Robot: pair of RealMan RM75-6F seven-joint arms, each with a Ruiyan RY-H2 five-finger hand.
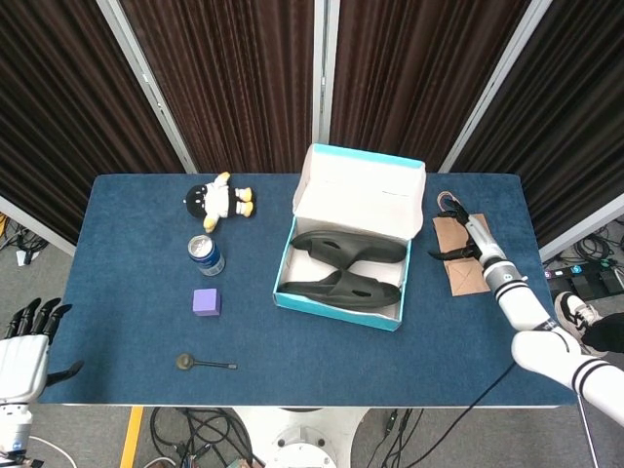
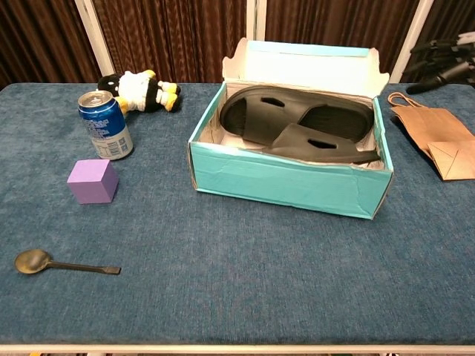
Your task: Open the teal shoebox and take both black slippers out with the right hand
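Two slippers [image 1: 343,265] are lying inside the shoebox [image 1: 331,314] mid-desk [image 1: 136,292]; a can [image 1: 206,254], cube [image 1: 206,301] and spoon [image 1: 203,364] are sitting left, a paper bag [image 1: 460,265] right.

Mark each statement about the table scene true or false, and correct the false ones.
1. The shoebox lid stands open. True.
2. The right hand holds a slipper. False: it holds nothing and is over the paper bag; both slippers lie in the box.
3. The soda can stands between the plush toy and the purple cube. True.
4. The spoon lies inside the box. False: it lies on the table near the front edge, left of the box.
5. The left hand rests on the cube. False: it is off the table's left front corner, touching nothing.
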